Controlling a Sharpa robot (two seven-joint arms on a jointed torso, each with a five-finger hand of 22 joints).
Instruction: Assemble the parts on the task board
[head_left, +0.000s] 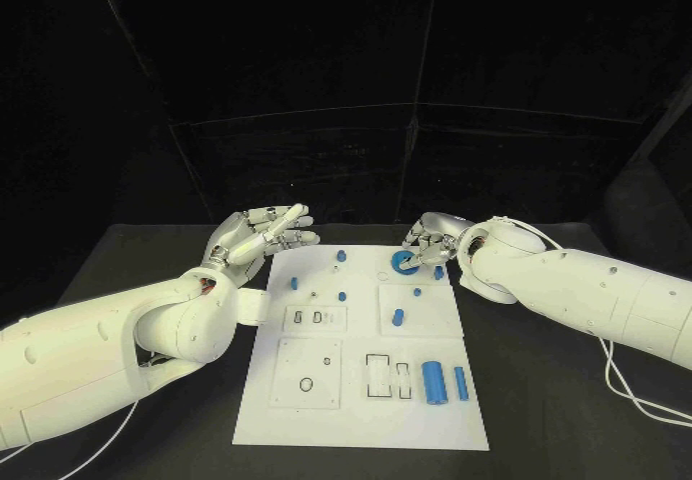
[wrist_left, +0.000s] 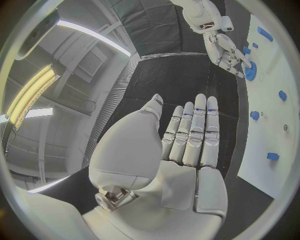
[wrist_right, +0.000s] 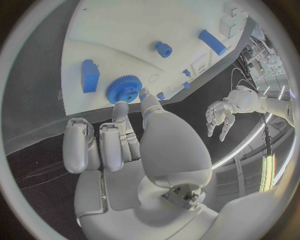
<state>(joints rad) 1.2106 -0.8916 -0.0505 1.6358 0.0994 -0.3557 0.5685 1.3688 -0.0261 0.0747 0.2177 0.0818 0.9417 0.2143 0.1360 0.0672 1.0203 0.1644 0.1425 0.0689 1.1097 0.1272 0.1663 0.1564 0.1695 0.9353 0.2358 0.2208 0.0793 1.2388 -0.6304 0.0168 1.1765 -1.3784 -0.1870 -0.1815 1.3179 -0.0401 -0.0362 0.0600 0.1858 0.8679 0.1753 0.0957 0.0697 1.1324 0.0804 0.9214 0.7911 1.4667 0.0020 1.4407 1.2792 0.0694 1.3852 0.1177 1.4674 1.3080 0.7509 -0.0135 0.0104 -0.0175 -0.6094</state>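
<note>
**Task board with blue parts, both hands at its far end**

Nearest the camera: task board (head_left: 361, 420), a white plate lying lengthwise on the black surface (head_left: 144, 260), with dark outlined slots and raised white panels in its near half.

Near right corner of board: blue cylinder (head_left: 437, 381) lying flat, with a slimmer blue bar (head_left: 462, 383) just beside it on the outer side.

Middle and far part of board: several small blue pegs (head_left: 395, 319) standing or lying apart from one another.

Far right of board: blue gear (wrist_right: 122, 89), toothed, round, resting on the white plate. A blue block (wrist_right: 90, 75) lies just beside it.

Right hand (head_left: 433, 243): over the board's far right corner, fingers (wrist_right: 144, 98) curled down, two fingertips touching the gear's edge; whether they actually pinch it cannot be told.

Left hand (head_left: 264, 235): raised beside the board's far left corner, off the plate, fingers (wrist_left: 195, 131) straight and close together, thumb apart, holding nothing.
</note>
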